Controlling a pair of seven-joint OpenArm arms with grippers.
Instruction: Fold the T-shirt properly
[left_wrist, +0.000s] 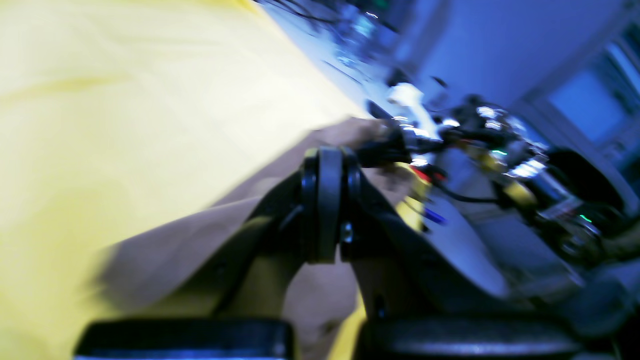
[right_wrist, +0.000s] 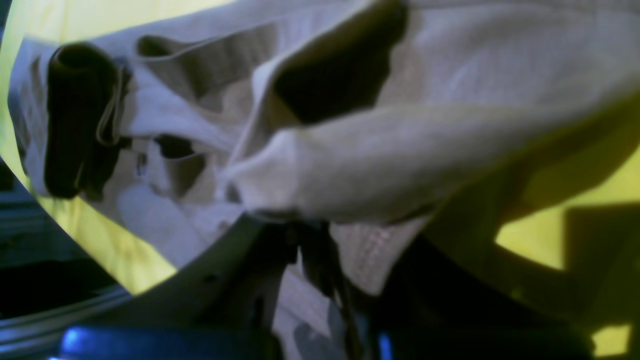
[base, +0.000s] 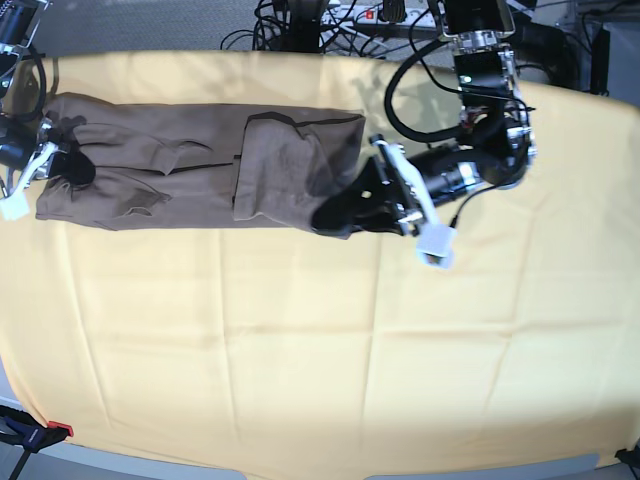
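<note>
The taupe T-shirt (base: 180, 170) lies as a long strip across the back of the table, its right part doubled over. In the base view, my left gripper (base: 338, 214) is at the shirt's right end, shut on nothing in the air above it. In the left wrist view its fingers (left_wrist: 325, 165) are pressed together with the taupe T-shirt (left_wrist: 170, 255) lying beyond them. My right gripper (base: 70, 170) is at the shirt's left end. The right wrist view shows this gripper (right_wrist: 295, 225) shut on a bunched fold of the T-shirt (right_wrist: 400, 150), which hangs crumpled in front of the camera.
A large yellow cloth (base: 300, 350) covers the whole table. Cables and a power strip (base: 340, 15) lie behind the table's back edge. A red clamp (base: 58, 430) holds the cloth at the front left corner.
</note>
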